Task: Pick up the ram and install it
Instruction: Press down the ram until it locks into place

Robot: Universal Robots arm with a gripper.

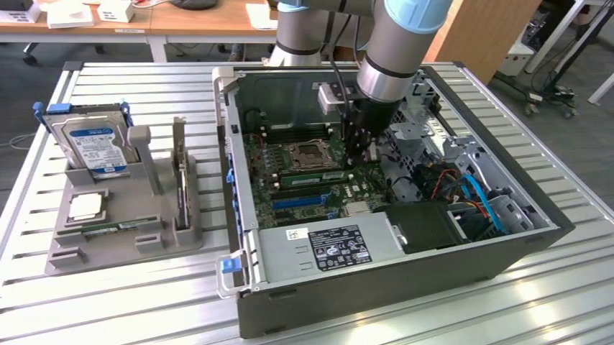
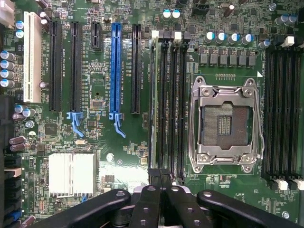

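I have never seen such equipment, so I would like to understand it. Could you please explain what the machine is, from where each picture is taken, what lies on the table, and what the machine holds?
The machine is a robot arm with a gripper, reaching into an open computer case on a slatted metal table. One picture comes from a camera off the arm. The other comes from a camera on the wrist, looking down at the green motherboard.

Beside the case stands a grey holder with a hard drive, a tall dark expansion card and a ram stick.

The gripper is shut over the memory slots, where another ram stick stands on edge; it does not grip that stick and holds nothing.
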